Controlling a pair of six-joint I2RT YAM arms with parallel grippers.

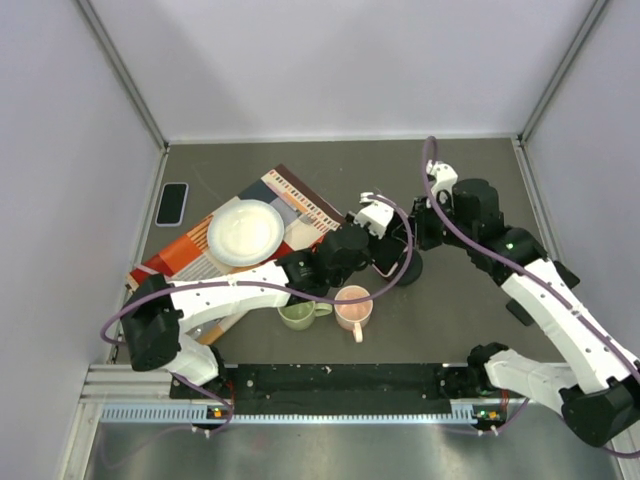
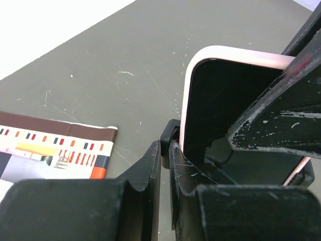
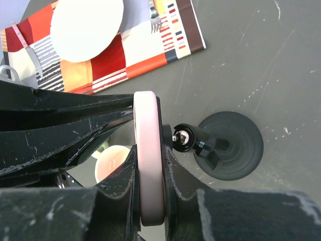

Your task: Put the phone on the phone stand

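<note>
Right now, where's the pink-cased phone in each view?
Top external: pink-cased phone near centre, mostly hidden.
Left wrist: phone centre-right, dark screen facing the camera.
Right wrist: phone lower centre, seen edge-on.
Shared landmark: striped placemat, left of the phone in all three.

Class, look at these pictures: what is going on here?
The right pincer grips the pink-cased, black-screened phone by its faces and holds it edge-on right beside the black round-based phone stand. The left pincer is pushed in at the phone's lower edge, but what it grips is unclear. The phone has not yet been let go onto the stand.
</note>
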